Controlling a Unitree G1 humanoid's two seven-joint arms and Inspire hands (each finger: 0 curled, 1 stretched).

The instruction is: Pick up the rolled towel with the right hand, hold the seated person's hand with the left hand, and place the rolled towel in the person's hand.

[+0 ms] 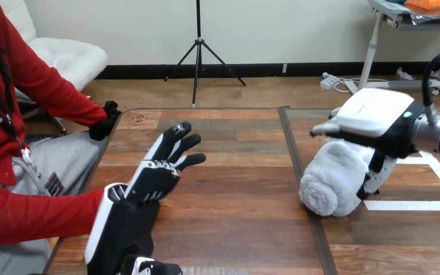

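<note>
Rolled towel (332, 177), under the open right hand (378, 114), sits well right of the person's open hand (175, 146); the left hand (143, 186) touches that hand, grip unclear.

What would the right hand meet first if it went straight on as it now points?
The right hand, open over the rolled towel, would probably meet the towel or the table top near it; depth is unclear.

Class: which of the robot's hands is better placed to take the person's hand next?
Left. The left hand is open beside the person's hand; the right hand is open over the rolled towel.
</note>
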